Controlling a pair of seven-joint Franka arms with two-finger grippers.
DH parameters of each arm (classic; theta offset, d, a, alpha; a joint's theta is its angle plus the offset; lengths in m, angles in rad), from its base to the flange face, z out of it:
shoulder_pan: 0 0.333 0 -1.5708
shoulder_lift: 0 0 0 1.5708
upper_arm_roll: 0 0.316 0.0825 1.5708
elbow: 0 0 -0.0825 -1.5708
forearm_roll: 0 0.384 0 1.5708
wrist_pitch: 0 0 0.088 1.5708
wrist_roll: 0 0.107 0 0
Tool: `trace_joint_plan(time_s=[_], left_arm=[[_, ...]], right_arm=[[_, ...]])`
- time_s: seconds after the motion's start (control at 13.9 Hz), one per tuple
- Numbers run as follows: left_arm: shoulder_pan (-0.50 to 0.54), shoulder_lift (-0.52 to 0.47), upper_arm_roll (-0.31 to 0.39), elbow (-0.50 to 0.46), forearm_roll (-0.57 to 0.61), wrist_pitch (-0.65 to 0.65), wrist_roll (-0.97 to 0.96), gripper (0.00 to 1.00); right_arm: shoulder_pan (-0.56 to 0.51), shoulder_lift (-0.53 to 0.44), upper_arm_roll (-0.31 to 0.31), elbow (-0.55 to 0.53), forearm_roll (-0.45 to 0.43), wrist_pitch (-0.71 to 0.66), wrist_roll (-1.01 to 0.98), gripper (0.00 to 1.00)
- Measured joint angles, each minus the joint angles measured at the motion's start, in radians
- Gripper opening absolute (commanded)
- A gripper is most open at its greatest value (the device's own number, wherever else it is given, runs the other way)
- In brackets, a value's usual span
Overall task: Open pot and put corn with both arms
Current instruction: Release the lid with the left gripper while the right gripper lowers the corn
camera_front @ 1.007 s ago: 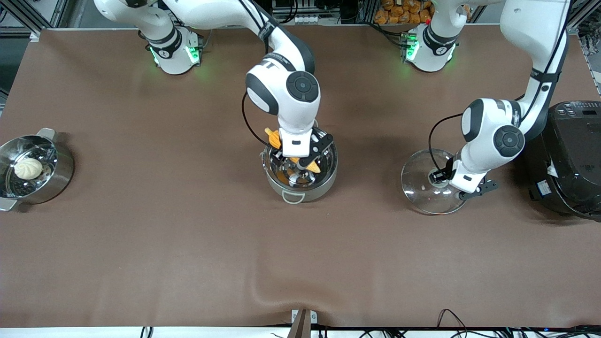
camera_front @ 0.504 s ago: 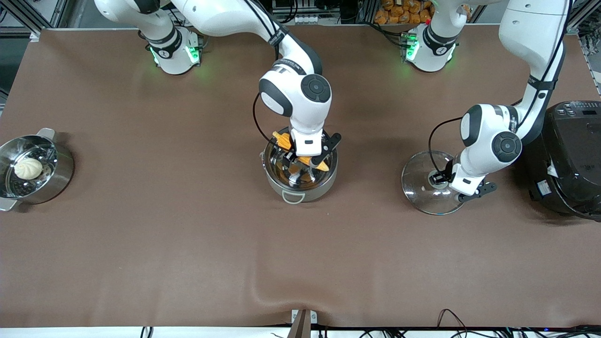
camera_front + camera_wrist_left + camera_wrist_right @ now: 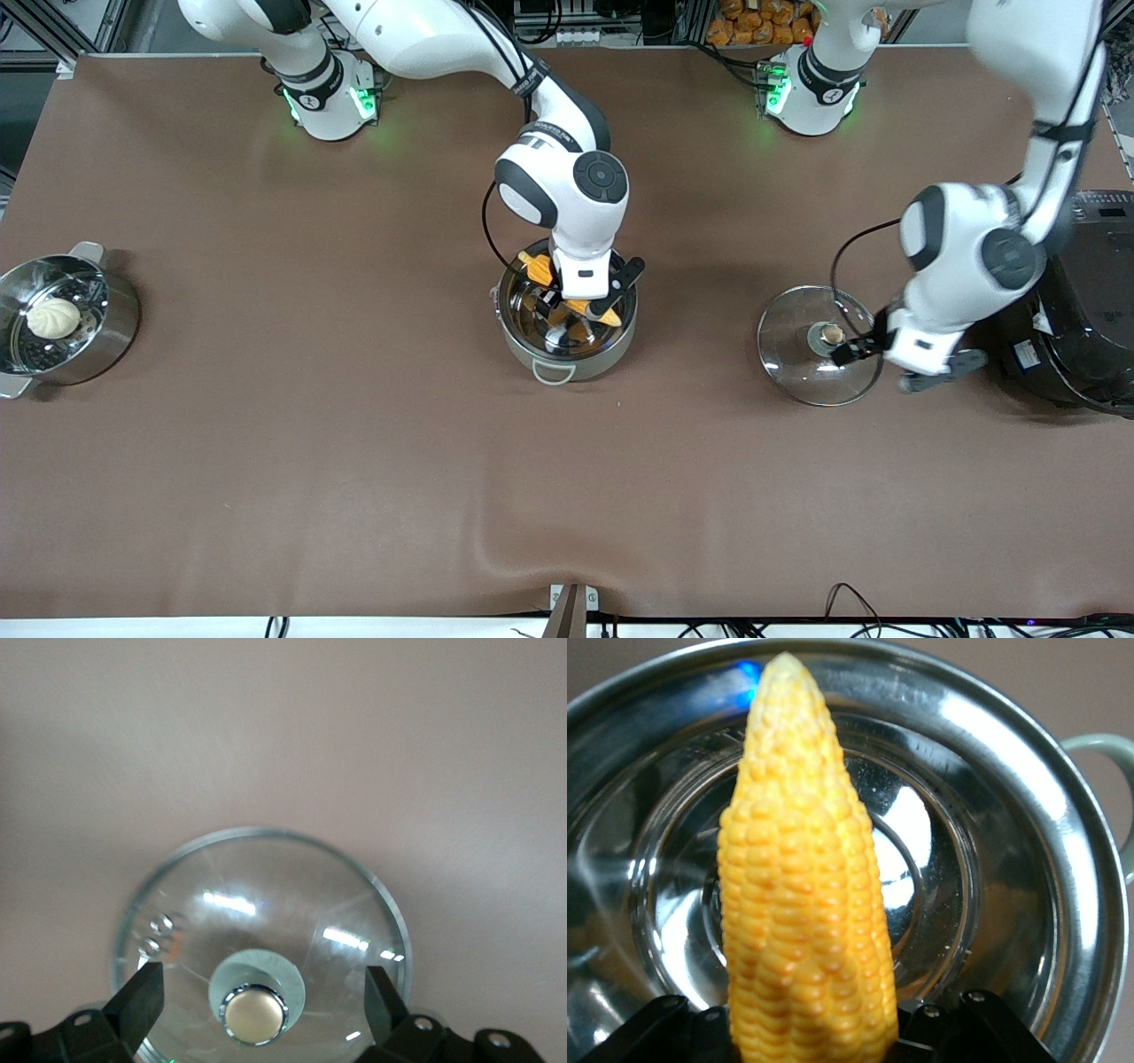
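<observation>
The steel pot (image 3: 611, 350) stands open in the middle of the table. My right gripper (image 3: 580, 306) is shut on the yellow corn (image 3: 535, 265) and holds it tilted over the pot's mouth. In the right wrist view the corn (image 3: 802, 904) points into the shiny pot (image 3: 1010, 815). The glass lid (image 3: 793, 354) lies flat on the table toward the left arm's end, its brass knob (image 3: 832, 334) up. My left gripper (image 3: 895, 366) is open over the lid. In the left wrist view its fingers (image 3: 142, 1001) stand wide on either side of the knob (image 3: 254, 1014), above the lid (image 3: 266, 895).
A steel steamer pot (image 3: 115, 332) with a white bun (image 3: 53, 317) stands at the right arm's end. A big black rice cooker (image 3: 1076, 301) stands at the left arm's end, close beside the lid and my left arm.
My left gripper has let go of the lid's knob and risen toward the rice cooker. My right gripper has shifted a little toward the left arm's end with the corn, over the pot.
</observation>
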Motion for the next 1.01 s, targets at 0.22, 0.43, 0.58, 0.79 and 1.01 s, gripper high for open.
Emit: trace_joint_plan(time_s=[0.22, 0.43, 0.58, 0.79, 1.01], left_arm=[[0.024, -0.116, 0.0, 0.098, 0.0, -0.17, 0.0, 1.0], [0.024, -0.19, -0.004, 0.241, 0.0, -0.381, 0.05, 1.0], [0.024, -0.209, -0.003, 0.341, 0.0, -0.521, 0.097, 1.0], [0.025, -0.214, -0.004, 0.418, 0.0, -0.62, 0.172, 1.0], [0.027, -0.214, -0.011, 0.449, 0.0, -0.662, 0.223, 1.0]], right_arm=[[0.001, 0.006, 0.0, -0.001, -0.003, 0.0, 0.019, 0.56], [0.003, 0.006, 0.0, 0.0, -0.008, 0.0, 0.032, 1.0], [0.003, 0.006, 0.0, -0.001, -0.009, 0.0, 0.056, 1.0], [0.003, 0.006, 0.0, 0.001, -0.01, -0.001, 0.09, 1.0], [0.003, 0.001, -0.007, 0.013, -0.009, -0.029, 0.115, 1.0]])
